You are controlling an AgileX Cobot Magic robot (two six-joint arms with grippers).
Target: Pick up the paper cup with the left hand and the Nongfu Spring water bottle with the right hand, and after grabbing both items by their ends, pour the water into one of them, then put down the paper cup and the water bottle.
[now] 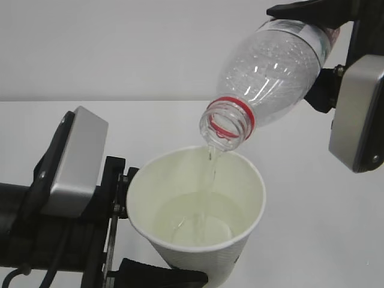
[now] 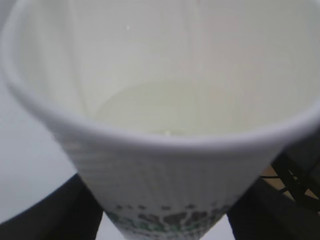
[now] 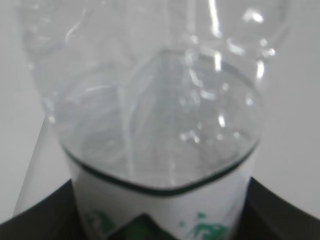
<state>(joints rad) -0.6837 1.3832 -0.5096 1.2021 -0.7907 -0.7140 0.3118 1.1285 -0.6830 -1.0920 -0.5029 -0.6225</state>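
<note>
Exterior view, nearest first: left hand (image 1: 144, 273) low in the foreground, fingers clamped on the lower end of the paper cup (image 1: 198, 210), cup held clear of the tabletop (image 1: 300, 240) and leaning slightly toward the camera. Water (image 1: 195, 219) pooled in the cup bottom, roughly a third deep by judgement. Just above the far rim: mouth of the Nongfu Spring water bottle (image 1: 264, 78), tipped neck-down, thin stream dropping from the red neck ring into the cup. Farther back and higher: right hand (image 1: 336, 54), fingers closed around the label end of the bottle.

Step in hand, by judgement: the pour, well under way. Bottle body looks nearly empty. Next move calls for righting the bottle without sideways drift, so the last drips land inside the rim, then lowering both items upright onto the tabletop.

Hard to make out:
- left wrist view: blurred, cup filling the frame, only dark finger shapes at the bottom corners;
- right wrist view: clear bottle wall and label edge, fingers barely visible, stream not visible;
- exterior view: cup base and fingertips cut off by the lower edge.
</note>
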